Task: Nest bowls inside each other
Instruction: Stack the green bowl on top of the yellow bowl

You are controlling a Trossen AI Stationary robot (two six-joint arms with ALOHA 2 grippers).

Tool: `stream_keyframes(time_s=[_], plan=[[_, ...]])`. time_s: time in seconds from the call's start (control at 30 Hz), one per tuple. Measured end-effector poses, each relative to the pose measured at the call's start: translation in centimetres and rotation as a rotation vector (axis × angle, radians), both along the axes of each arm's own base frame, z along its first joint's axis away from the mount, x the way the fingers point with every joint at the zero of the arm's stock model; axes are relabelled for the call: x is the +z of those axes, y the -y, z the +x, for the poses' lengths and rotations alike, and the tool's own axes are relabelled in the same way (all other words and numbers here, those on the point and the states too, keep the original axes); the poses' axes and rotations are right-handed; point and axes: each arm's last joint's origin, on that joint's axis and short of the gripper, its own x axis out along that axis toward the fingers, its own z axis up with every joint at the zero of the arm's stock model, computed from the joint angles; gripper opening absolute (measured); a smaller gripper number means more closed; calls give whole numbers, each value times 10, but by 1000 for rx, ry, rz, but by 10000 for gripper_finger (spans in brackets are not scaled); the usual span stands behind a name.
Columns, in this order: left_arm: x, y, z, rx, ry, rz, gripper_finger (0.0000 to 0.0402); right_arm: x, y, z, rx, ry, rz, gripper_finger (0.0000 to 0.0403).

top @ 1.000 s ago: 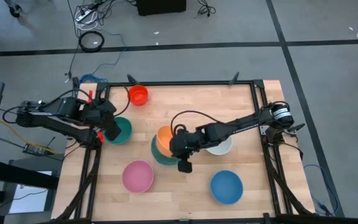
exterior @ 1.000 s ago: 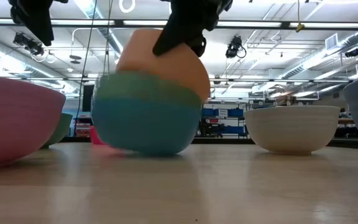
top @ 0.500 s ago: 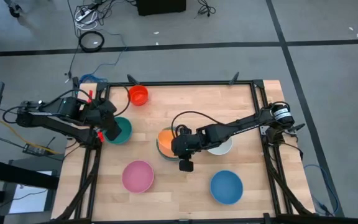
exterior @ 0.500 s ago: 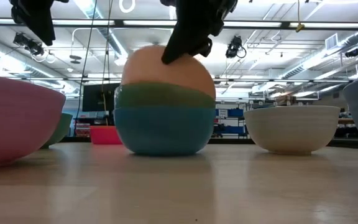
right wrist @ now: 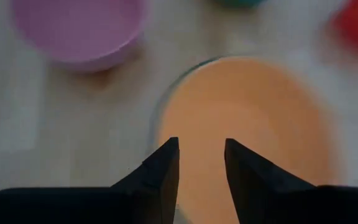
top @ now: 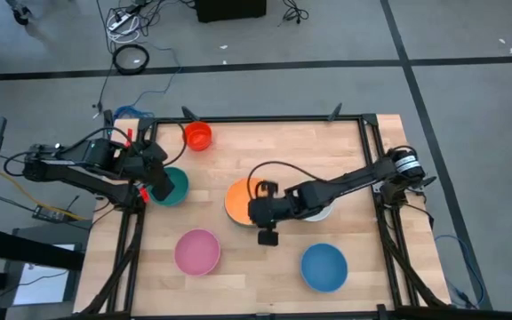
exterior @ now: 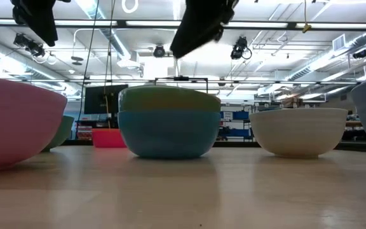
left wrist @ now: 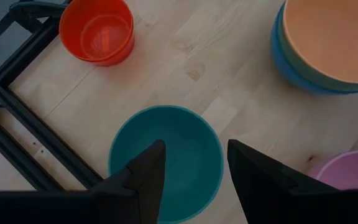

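An orange bowl point(top: 236, 197) sits level inside a green bowl point(exterior: 168, 100), which sits in a light blue bowl point(exterior: 167, 135) at the table's middle. My right gripper point(right wrist: 201, 165) hangs open just above this stack, over the orange bowl's point(right wrist: 253, 118) near side, clear of it in the low view point(exterior: 197, 28). My left gripper point(left wrist: 191, 168) is open above a teal bowl point(left wrist: 166, 155) at the table's left. A red bowl point(top: 198, 135), a pink bowl point(top: 197, 252), a blue bowl point(top: 324, 267) and a white bowl point(exterior: 299, 130) stand apart on the wood.
A black frame point(top: 370, 151) runs round the wooden table top. The white bowl point(top: 318, 212) lies partly under my right arm, right of the stack. Bare wood shows between the stack and the red bowl and along the near edge between the pink and blue bowls.
My right gripper has opened, let go of the orange bowl and risen. The orange bowl, tilted high on the stack a second ago, has dropped down level into the green bowl. The stack, which stood tipped, has settled flat on the table.
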Motion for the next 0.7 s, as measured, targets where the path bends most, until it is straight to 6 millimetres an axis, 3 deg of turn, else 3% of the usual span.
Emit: stream_keyframes(time_s=[0.17,0.27,0.5,0.7], plan=[[0,0,-1,0,-6,1,182,41,8,-31,-139,75,-178,114],[-1,0,-2,6,-19,0,182,70,14,-61,-218,124,-231,112],[-18,0,-3,37,-96,-20,182,134,20,-139,-324,329,-152,110],[-43,2,5,14,-124,-41,182,161,21,-185,-335,457,-90,107]])
